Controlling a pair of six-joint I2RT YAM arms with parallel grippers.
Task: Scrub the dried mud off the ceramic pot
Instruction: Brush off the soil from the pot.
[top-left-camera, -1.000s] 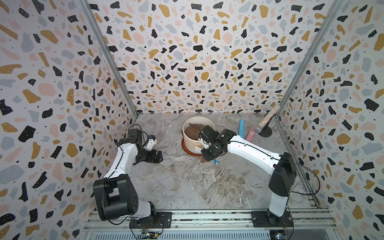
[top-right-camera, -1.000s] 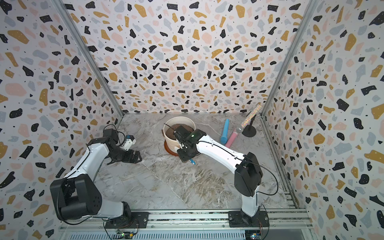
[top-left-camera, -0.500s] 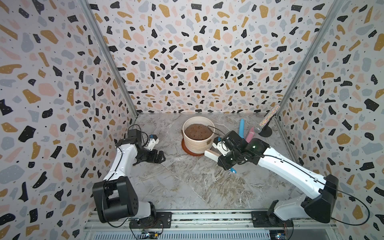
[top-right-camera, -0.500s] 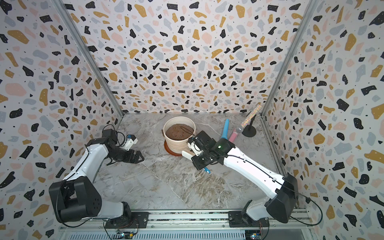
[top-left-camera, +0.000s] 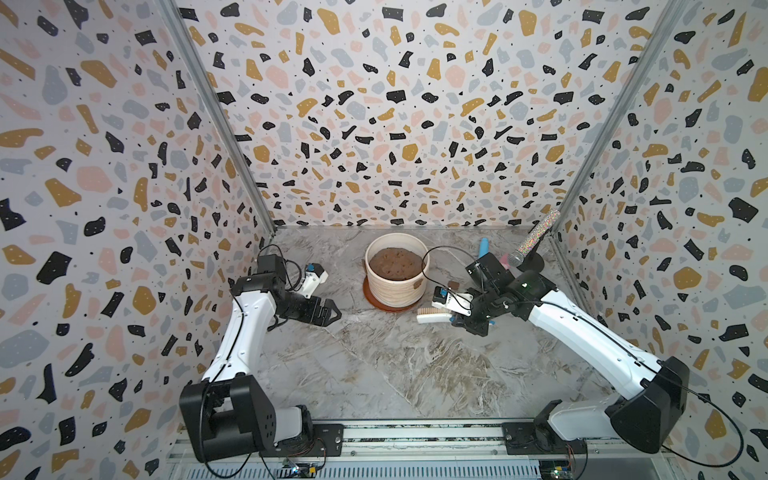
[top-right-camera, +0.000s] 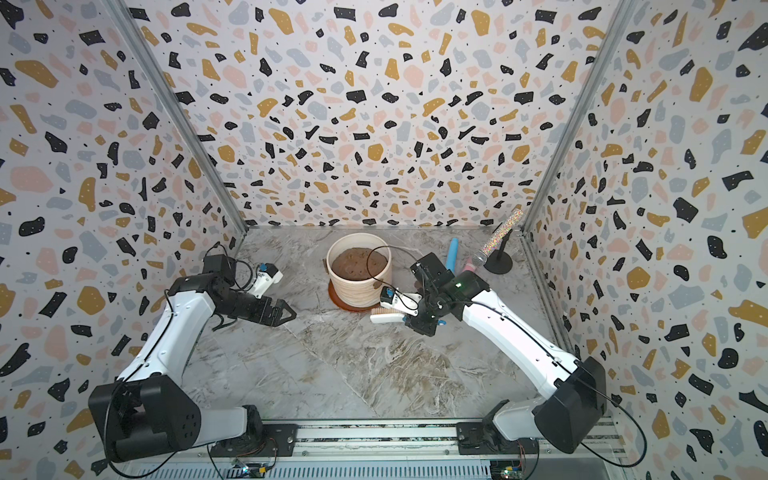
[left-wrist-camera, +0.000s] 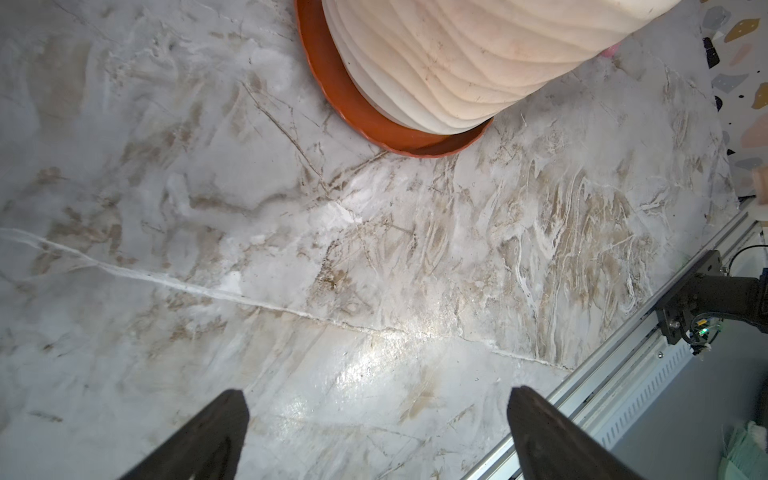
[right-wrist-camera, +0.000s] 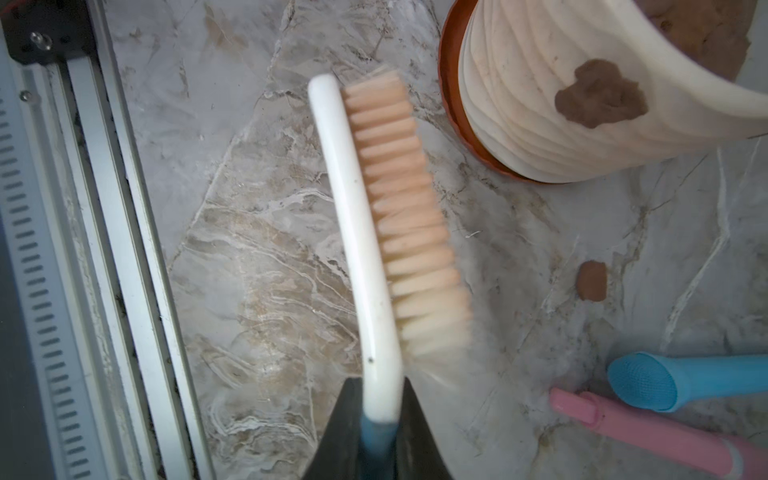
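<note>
The cream ribbed ceramic pot stands on a terracotta saucer at the back middle, filled with soil. A brown patch of dried mud clings to its side under the rim. A smaller flake of dried mud lies on the table beside the pot. My right gripper is shut on the handle of a white brush, whose peach bristles face the pot a short way off. My left gripper hovers open and empty left of the pot.
A blue tool and a pink one lie at the back right. A glittery microphone on a black stand leans in the back right corner. The metal rail runs along the front edge.
My right arm has pulled back from the pot's side to the right with the brush in it. The left arm has barely moved.
</note>
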